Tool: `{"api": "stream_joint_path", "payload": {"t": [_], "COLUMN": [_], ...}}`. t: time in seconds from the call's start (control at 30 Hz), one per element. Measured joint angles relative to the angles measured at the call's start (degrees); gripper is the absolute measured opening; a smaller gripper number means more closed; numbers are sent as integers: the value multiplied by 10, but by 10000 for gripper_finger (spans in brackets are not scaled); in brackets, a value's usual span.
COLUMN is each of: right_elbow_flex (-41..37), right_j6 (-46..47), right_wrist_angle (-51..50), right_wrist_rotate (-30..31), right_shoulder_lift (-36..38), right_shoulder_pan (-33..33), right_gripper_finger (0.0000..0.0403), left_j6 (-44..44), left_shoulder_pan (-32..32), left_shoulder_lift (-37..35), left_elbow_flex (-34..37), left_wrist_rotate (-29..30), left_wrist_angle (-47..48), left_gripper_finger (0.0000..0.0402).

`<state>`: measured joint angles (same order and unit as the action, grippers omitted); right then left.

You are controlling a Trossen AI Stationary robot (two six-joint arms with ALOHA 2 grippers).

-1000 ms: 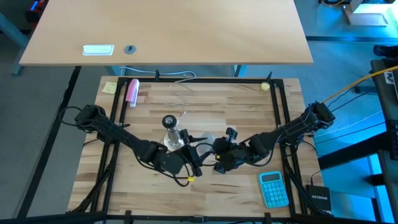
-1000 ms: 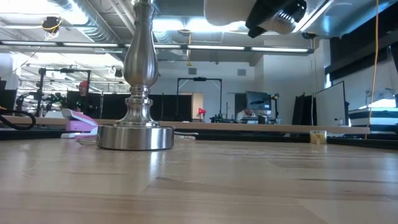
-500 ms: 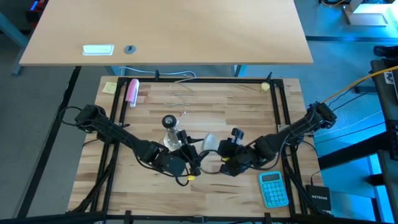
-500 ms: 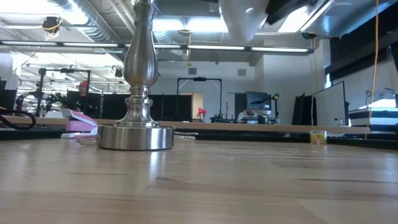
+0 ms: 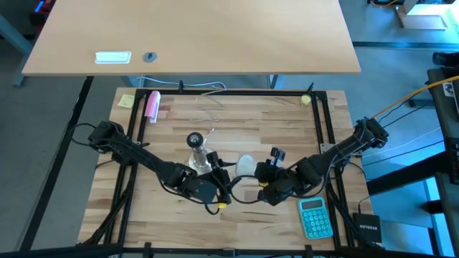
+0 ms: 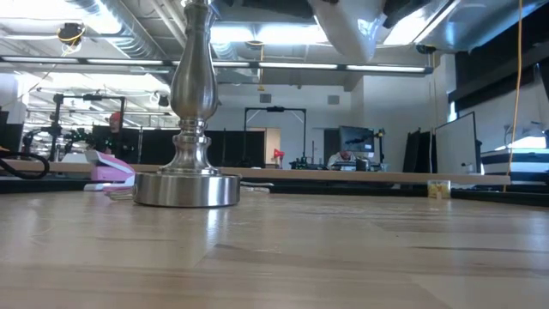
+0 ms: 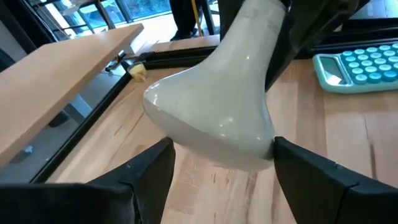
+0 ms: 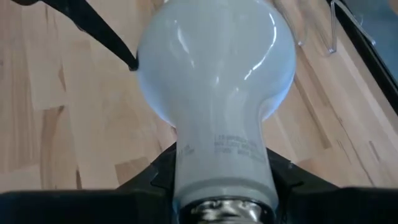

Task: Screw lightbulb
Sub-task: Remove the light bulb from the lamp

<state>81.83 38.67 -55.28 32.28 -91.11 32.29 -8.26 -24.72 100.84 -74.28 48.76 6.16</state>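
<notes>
The white frosted lightbulb (image 5: 246, 165) is in the air near the table's middle, held by my right gripper (image 5: 261, 180), which is shut on it. Its globe (image 8: 217, 68) points away from that gripper toward my left gripper (image 5: 224, 179). My left gripper is open, with one finger (image 7: 149, 180) on each side of the globe (image 7: 211, 118). The silver lamp stand (image 5: 195, 145) stands upright on its round foot (image 6: 187, 189), just to the left of my left gripper. My right gripper pinches the bulb's narrow neck (image 8: 217, 155) between its two fingers (image 8: 158, 177), just above the silvery screw base (image 8: 224, 208). The bulb is lifted clear of the table, its globe pointing away along the fingers. My left gripper's fingertips stand at the globe's edges (image 7: 272, 144); I cannot tell whether they touch it.
A blue calculator (image 5: 315, 217) lies at the near right. A pink stapler (image 5: 152, 104) and a yellow note (image 5: 127, 100) lie at the far left. A thin wire piece (image 5: 209, 107) lies at the far middle. A black frame rail (image 5: 237, 92) runs round the table.
My right gripper has moved a little toward the table's right and near edges with the bulb. In the low view the bulb has turned from lying level, base toward the right, to a slant. My left gripper has followed slightly.
</notes>
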Motion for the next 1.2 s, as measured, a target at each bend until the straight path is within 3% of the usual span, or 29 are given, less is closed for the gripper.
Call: {"api": "stream_joint_path", "payload": {"t": [0.2, 0.43, 0.6, 0.93, 1.2], "right_elbow_flex": [3, 2, -24, -74, -120], "right_j6": [-12, -12, -26, -92, -134], "right_wrist_angle": [-72, -155, -180, -197, -155], "right_wrist_rotate": [-49, -112, -187, -368, -444], "right_shoulder_lift": [2, -4, -15, -62, -94], "right_shoulder_pan": [-17, -37, -104, -278, -330], "right_gripper_finger": [128, 128, 128, 128, 128], "left_j6": [46, 72, 70, 67, 68], "left_shoulder_pan": [-22, -76, -109, -127, -127], "left_shoulder_lift": [-37, -120, -169, -182, -182], "left_elbow_flex": [2, 1, 0, 0, 0], "left_wrist_rotate": [10, 6, 6, 6, 5], "left_wrist_angle": [-16, 30, 42, 65, 67], "left_gripper_finger": [252, 252, 252, 252, 253]}}
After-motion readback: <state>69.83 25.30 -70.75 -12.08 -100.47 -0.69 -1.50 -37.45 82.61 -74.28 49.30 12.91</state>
